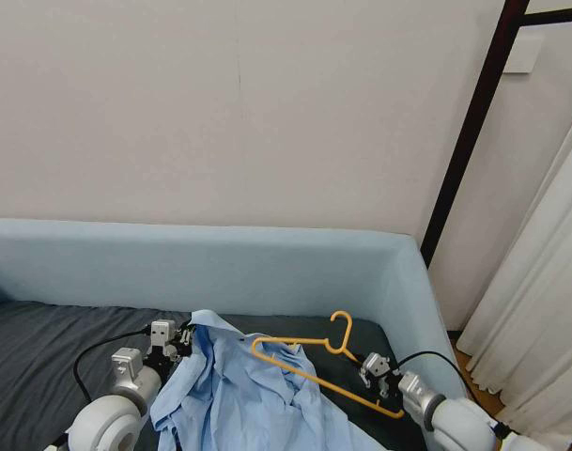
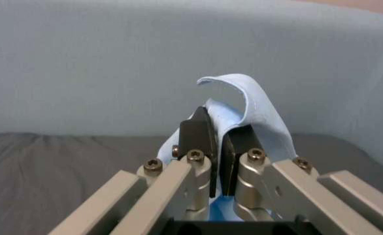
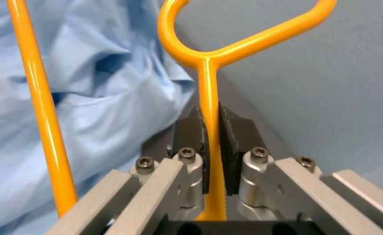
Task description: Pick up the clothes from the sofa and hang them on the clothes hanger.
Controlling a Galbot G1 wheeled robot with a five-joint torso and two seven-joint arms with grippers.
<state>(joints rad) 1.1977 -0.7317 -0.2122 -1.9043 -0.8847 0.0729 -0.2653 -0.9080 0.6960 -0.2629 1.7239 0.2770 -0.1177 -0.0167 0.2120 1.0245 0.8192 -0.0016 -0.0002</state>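
Your left gripper point(image 2: 219, 143) is clamped on a folded edge of the blue shirt point(image 1: 239, 395), pads pressed together with cloth between them. Your right gripper point(image 3: 212, 139) is closed on one shoulder bar of the orange hanger point(image 3: 208, 88), just below its hook. From the head camera the shirt lies heaped on the dark seat cushion point(image 1: 41, 348) of the pale blue sofa point(image 1: 220, 263), at six o'clock in the frame. The left gripper sits at its ten o'clock edge. The hanger rests on the heap's upper part, and the right gripper is toward four o'clock.

Expect the shirt to be light, limp and a little slippery. It will likely drape and slide rather than hold any shape, so a pinch on a doubled hem or the collar looks safer than one on a single layer. The hanger looks thin, rigid and smooth. Held on the shoulder bar it could twist between the pads, so keep the grip near the fork where the stem meets the shoulders. The shirt is not yet threaded onto the hanger; one shoulder bar lies over the fabric.
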